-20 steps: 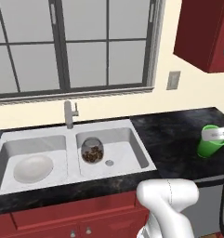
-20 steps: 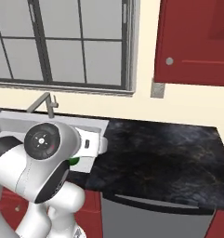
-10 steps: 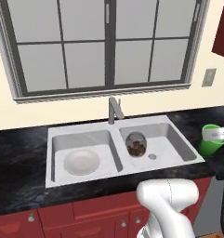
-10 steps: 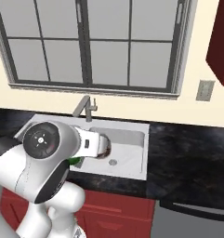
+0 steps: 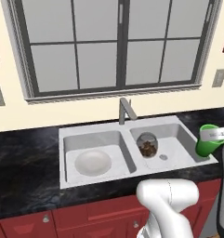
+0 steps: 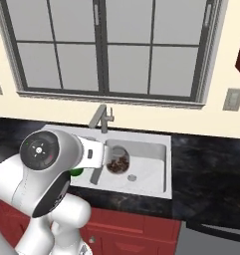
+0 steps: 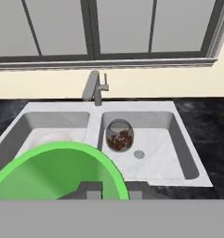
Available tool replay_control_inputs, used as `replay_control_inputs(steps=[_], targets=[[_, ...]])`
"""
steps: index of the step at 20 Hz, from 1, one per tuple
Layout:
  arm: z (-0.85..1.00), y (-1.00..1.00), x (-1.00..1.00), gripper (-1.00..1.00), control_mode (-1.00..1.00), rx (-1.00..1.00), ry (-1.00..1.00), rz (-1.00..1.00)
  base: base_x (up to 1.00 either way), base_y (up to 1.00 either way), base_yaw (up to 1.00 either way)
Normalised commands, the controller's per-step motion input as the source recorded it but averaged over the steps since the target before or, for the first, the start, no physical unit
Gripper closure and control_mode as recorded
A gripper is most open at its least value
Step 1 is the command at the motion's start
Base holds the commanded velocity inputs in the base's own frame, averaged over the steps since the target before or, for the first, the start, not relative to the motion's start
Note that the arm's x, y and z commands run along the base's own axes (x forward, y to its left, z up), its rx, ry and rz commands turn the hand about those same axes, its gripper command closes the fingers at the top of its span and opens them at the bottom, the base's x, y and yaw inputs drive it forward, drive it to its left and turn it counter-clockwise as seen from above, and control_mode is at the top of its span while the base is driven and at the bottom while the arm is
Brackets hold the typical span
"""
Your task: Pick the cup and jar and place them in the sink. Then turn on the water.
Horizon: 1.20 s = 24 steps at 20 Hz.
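Observation:
My gripper (image 5: 212, 136) is shut on the bright green cup (image 5: 208, 146), held in the air in front of the middle of the sink (image 5: 95, 132). From the hand view the cup (image 7: 57, 172) fills the lower left, in front of the sink (image 7: 187, 139). The glass jar (image 5: 147, 144) with brown pieces stands in the right basin, near the drain. That jar (image 7: 120, 135) is also in the hand view, and again (image 6: 118, 159) in the right base view. The grey faucet (image 5: 125, 110) rises at the middle back, and no water is in view at it.
A round white dish (image 5: 92, 162) lies in the left basin. Black counter (image 5: 25, 167) runs on both sides of the sink, with red cabinets below. A large window fills the wall behind the faucet. My own arm (image 6: 47, 174) blocks the left basin in the right base view.
The whole picture has shifted: the base has driven left, so the sink now sits in the middle of both base views. The cup has stayed in my gripper.

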Motion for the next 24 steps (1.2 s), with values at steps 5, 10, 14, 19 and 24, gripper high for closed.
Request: replay_control_inputs(steps=[5,10,14,19,24], targets=[[0.00,0.00,0.00,1.00,1.00,0.00,0.00,0.00,0.25,-0.63,0.00],[0.00,0.00,0.00,1.00,1.00,0.00,0.00,0.00,0.25,-0.33,0.00],[0.00,0.00,0.00,1.00,1.00,0.00,0.00,0.00,0.30,0.22,0.00],[0.00,0.00,0.00,1.00,1.00,0.00,0.00,0.00,0.35,0.62,0.00],[0.00,0.00,0.00,1.00,1.00,0.00,0.00,0.00,0.45,0.53,0.00]])
